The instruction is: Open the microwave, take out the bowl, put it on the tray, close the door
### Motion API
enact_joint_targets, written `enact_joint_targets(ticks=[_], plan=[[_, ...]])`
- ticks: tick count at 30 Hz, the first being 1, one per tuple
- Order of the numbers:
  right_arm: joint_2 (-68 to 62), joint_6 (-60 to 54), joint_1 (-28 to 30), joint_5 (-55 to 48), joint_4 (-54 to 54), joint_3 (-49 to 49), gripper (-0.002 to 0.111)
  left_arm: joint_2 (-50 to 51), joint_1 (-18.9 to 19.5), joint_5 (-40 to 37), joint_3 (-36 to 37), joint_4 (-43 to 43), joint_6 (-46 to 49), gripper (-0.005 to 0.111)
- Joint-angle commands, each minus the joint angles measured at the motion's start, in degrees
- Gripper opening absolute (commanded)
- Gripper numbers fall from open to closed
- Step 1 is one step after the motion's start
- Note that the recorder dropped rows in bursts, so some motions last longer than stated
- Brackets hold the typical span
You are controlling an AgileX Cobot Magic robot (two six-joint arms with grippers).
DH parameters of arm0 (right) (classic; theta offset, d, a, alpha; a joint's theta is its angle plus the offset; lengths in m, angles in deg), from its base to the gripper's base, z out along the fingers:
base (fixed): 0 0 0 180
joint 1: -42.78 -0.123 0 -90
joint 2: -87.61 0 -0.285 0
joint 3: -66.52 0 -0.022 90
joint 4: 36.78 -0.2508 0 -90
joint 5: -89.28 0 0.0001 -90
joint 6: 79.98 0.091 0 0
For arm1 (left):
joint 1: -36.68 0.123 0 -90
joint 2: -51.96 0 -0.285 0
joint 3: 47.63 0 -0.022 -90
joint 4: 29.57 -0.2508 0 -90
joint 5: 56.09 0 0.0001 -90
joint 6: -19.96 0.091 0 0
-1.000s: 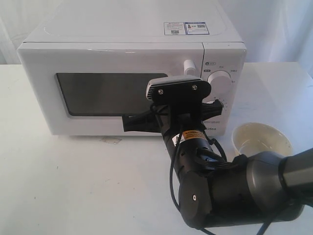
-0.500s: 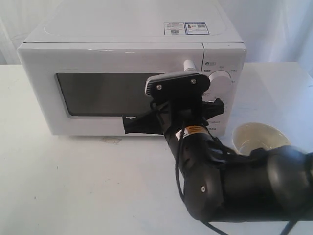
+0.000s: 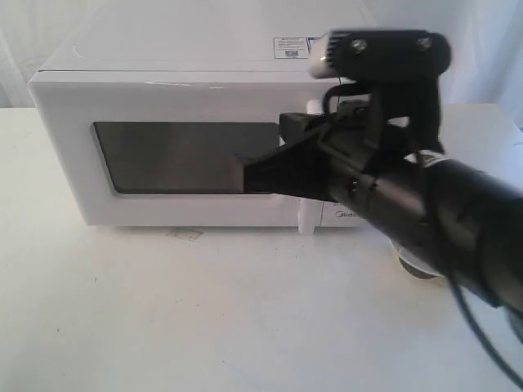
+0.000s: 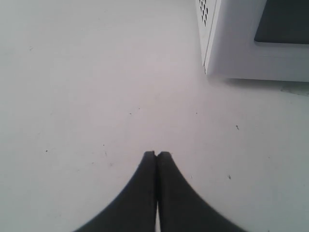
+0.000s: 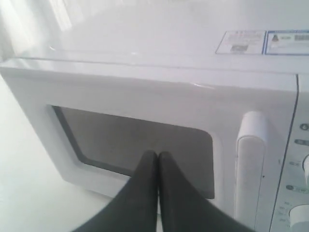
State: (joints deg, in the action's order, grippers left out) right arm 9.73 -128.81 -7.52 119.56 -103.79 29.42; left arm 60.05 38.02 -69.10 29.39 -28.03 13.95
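Nearest the exterior camera, the right arm [image 3: 433,212] reaches in from the right and crosses the middle of the white table [image 3: 163,310]. Its wrist camera stands high above the arm, in front of the microwave's top right corner. Under the arm, on the table to the right and nearer than the microwave, only a pale sliver shows that seems to be the bowl [image 3: 415,268]; the rest of it is hidden.

The right gripper [image 3: 243,173] hangs just in front of the door [image 3: 180,102], over the right part of its dark window [image 3: 163,155]. In the right wrist view its two black fingers [image 5: 145,193] are pressed together with nothing between them. The white bar handle [image 5: 250,159] stands just to the right of them, apart from the tips.

The left gripper [image 4: 157,154] shows only in its own wrist view. Its fingers meet at the tips, empty, above bare table near the microwave's front left corner.

Farthest back stands the microwave [image 3: 204,73], its door flush with the front and two stickers [image 5: 263,42] on its top.
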Motion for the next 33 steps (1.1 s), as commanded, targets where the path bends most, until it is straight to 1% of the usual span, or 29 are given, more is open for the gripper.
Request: enact_joint_targets(ticks=[1,3,6,7,8,10,13,15,17,22,23,26,33], plan=[[9.4,-1.2,0.2,-3.0,-0.1,-4.1,0.0,-0.3,0.2,-0.2,0.2,-0.2,-0.2,0.0],[13.3,-1.5,1.2,-3.3,0.4,-6.1,0.0,-0.3,0.2,-0.2,0.2,-0.2,-0.2,0.0],[19.3,-1.5,5.0,-5.8,0.4,-10.6,0.0,-0.3,0.2,-0.3,0.2,-0.2,-0.2,0.0],[22.0,-1.5,6.6,-8.1,0.4,-12.2,0.0,-0.3,0.2,-0.3,0.2,-0.2,-0.2,0.0],[25.8,-1.5,9.9,-12.0,0.4,-15.1,0.0,-0.3,0.2,-0.3,0.2,-0.2,-0.2,0.0],[33.9,-1.5,15.2,-16.4,0.4,-20.2,0.0,-0.3,0.2,-0.3,0.2,-0.2,-0.2,0.0],[45.9,-1.5,21.5,-19.7,0.4,-26.3,0.0,-0.3,0.2,-0.3,0.2,-0.2,-0.2,0.0],[55.8,-1.5,26.9,-21.5,0.4,-31.1,0.0,-0.3,0.2,-0.3,0.2,-0.2,-0.2,0.0],[61.4,-1.5,29.7,-22.7,0.4,-34.1,0.0,-0.3,0.2,-0.3,0.2,-0.2,-0.2,0.0],[69.3,-1.7,33.2,-23.6,0.4,-38.9,0.0,-0.3,0.2,-0.3,0.2,-0.2,-0.2,0.0],[70.1,-2.0,34.8,-24.4,0.4,-40.1,0.0,-0.3,0.2,-0.3,0.2,-0.2,-0.2,0.0],[70.1,-2.0,37.2,-24.6,0.4,-40.1,0.0,-0.3,0.2,-0.3,0.2,-0.2,-0.2,0.0],[70.1,-2.3,37.8,-25.2,0.0,-40.1,0.0,-0.3,0.2,-0.3,0.2,-0.2,-0.2,0.0]])
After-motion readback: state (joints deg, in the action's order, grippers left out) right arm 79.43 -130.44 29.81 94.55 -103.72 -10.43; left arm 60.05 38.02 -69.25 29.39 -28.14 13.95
